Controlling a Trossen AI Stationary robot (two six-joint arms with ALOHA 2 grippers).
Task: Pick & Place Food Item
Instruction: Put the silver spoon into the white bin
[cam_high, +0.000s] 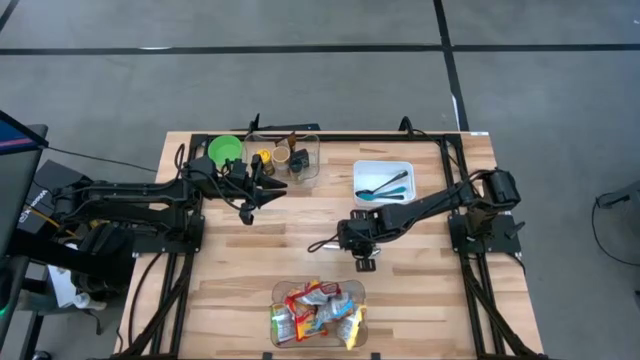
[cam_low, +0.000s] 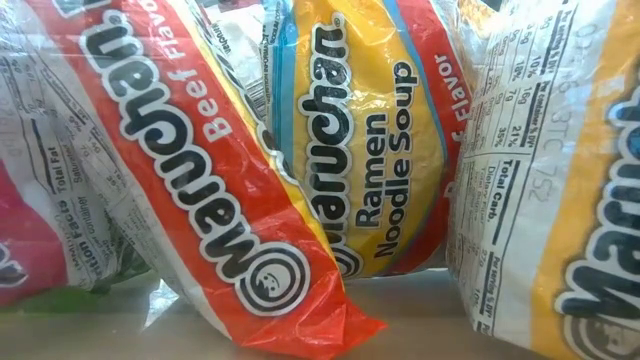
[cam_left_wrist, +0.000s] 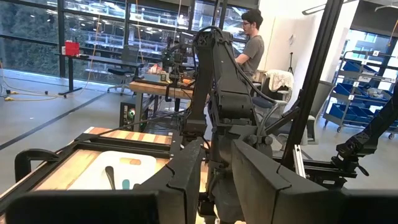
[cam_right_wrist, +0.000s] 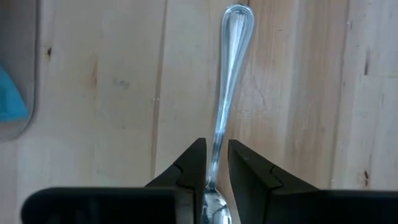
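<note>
Ramen packets in orange, yellow and white wrappers lie piled in a clear bin at the table's near edge; they fill the low view. A metal spoon is at the table's middle, and my right gripper is part open above it. My left gripper hovers left of centre, near the far containers. Its fingers stand a narrow gap apart with nothing between them. My right gripper hovers over the spoon's neck, just above the bowl, with its two fingers part open. The fingers slant steeply down and stand over the spoon. The handle reaches out toward the table's left. It rests on the wood.
A white tray with utensils stands at the back right. A green bowl and a clear box with cups are at the back. A black frame rail runs along the far edge. A person stands beyond the table.
</note>
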